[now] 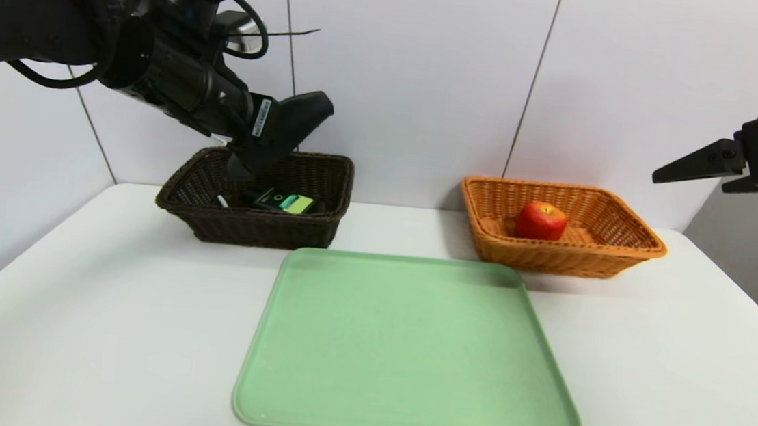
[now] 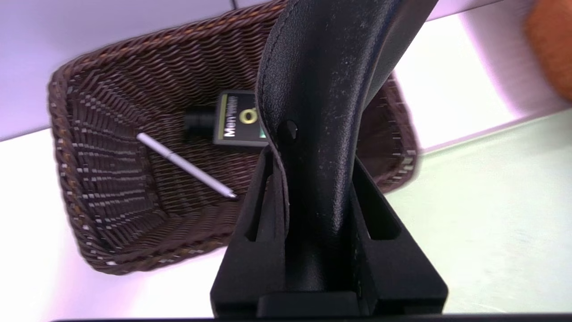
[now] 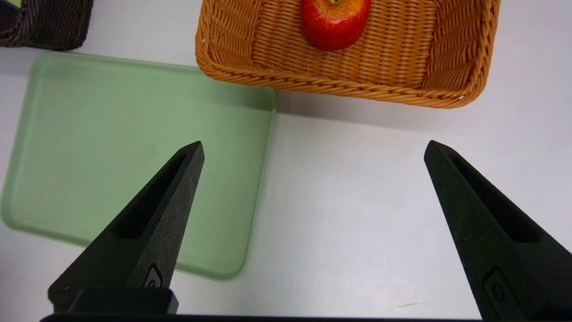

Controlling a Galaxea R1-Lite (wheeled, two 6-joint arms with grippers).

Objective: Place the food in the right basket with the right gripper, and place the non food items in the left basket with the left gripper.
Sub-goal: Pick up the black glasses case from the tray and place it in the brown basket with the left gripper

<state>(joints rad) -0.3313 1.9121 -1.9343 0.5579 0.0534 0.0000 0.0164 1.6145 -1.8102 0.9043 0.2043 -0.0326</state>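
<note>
Left gripper (image 2: 310, 156) pinches black item (image 2: 321, 89) above dark basket's rim (image 1: 248, 214), right gripper (image 3: 314, 142) wide open at right

1 red apple (image 3: 335, 20) in orange-tan basket (image 3: 344, 85), green tray (image 3: 134, 156), open right tool (image 3: 314, 142)

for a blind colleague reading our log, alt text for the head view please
The left gripper holds a black leathery item over the dark brown basket, which contains a white pen and a black box. A red apple sits in the orange basket; the open right gripper hovers beyond it, and a green tray lies bare in front.
</note>
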